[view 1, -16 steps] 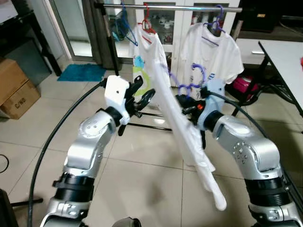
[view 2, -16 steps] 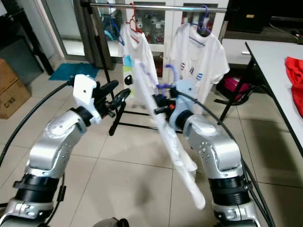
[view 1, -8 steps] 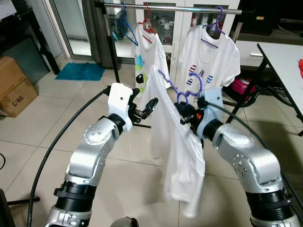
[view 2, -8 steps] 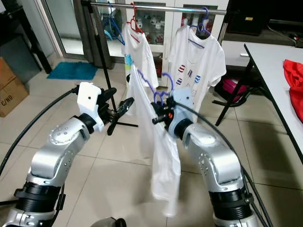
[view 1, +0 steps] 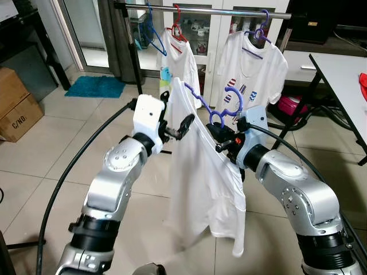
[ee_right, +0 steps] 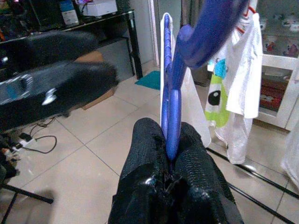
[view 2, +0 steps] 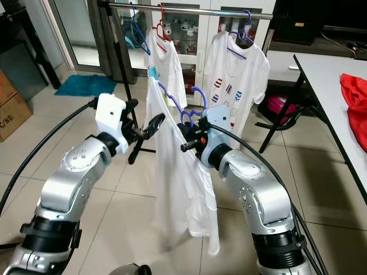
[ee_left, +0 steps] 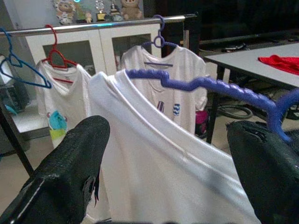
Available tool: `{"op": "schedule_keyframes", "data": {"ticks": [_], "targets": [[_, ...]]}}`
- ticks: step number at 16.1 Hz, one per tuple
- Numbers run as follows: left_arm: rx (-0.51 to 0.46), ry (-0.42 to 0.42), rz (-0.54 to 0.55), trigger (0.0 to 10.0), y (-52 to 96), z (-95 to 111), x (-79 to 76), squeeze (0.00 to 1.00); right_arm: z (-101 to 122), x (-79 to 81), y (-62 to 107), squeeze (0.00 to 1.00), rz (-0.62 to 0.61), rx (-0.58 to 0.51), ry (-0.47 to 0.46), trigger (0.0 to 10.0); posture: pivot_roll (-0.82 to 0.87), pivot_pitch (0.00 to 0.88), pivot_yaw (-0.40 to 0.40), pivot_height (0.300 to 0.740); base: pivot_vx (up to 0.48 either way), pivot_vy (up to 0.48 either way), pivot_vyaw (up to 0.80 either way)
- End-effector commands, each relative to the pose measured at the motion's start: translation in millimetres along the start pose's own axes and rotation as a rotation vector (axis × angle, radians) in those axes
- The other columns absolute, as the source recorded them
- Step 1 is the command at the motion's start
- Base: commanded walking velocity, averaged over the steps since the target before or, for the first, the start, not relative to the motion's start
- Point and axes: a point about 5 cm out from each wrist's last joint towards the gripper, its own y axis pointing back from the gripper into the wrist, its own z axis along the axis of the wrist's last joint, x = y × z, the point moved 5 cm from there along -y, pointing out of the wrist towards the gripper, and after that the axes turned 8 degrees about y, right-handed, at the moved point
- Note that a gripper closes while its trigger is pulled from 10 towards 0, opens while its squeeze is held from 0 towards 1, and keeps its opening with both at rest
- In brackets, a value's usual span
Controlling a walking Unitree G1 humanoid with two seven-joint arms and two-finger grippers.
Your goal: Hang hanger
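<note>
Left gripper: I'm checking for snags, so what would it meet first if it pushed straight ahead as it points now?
Probably the white T-shirt on the purple hanger: it hangs right between the open left gripper fingers, though depth is unclear.

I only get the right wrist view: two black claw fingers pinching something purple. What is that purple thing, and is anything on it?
Observer: It is a purple hanger, and a white T-shirt is draped on it, hanging down between the robot's two arms.
Operator: Is the other claw gripping the shirt too?
Observer: No. The left claw is open, with one finger on each side of the shirt's shoulder.
Operator: Where could the hanger go?
Observer: A clothes rail stands ahead. Its middle is bare, between a cartoon-print shirt and a striped-print shirt.
</note>
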Motion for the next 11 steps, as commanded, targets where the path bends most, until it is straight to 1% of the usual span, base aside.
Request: {"op": "schedule_keyframes", "data": {"ticks": [1, 4, 5, 9, 11], "targets": [[-0.007, -0.004, 0.02, 10.0, -3.7, 3, 3.6, 0.0, 12, 5.7, 2.2, 0.0, 0.024, -0.059, 0.023, 10.0, -0.17, 0.0, 0.045, 0.74, 0.0, 0.0, 0.0], [-0.015, -0.006, 0.04, 10.0, -9.6, 4, 9.6, 0.0, 14, 12.1, 2.7, 0.0, 0.059, -0.072, 0.033, 10.0, -0.18, 0.0, 0.046, 0.74, 0.0, 0.0, 0.0], [-0.016, -0.015, 0.048, 10.0, -12.4, 5, 12.7, 0.0, 15, 12.5, 2.7, 0.0, 0.055, -0.079, 0.036, 10.0, -0.18, 0.0, 0.046, 0.74, 0.0, 0.0, 0.0], [-0.034, -0.009, 0.074, 10.0, -19.6, 11, 19.8, 0.0, 15, 13.1, 3.0, 0.0, 0.072, -0.077, 0.059, 10.0, -0.18, 0.0, 0.049, 0.74, 0.0, 0.0, 0.0], [-0.03, -0.003, 0.076, 10.0, -21.9, 10, 21.0, 0.0, 17, 18.3, 4.7, 0.0, 0.109, -0.094, 0.036, 10.0, -0.18, 0.0, 0.052, 0.74, 0.0, 0.0, 0.0]]}}
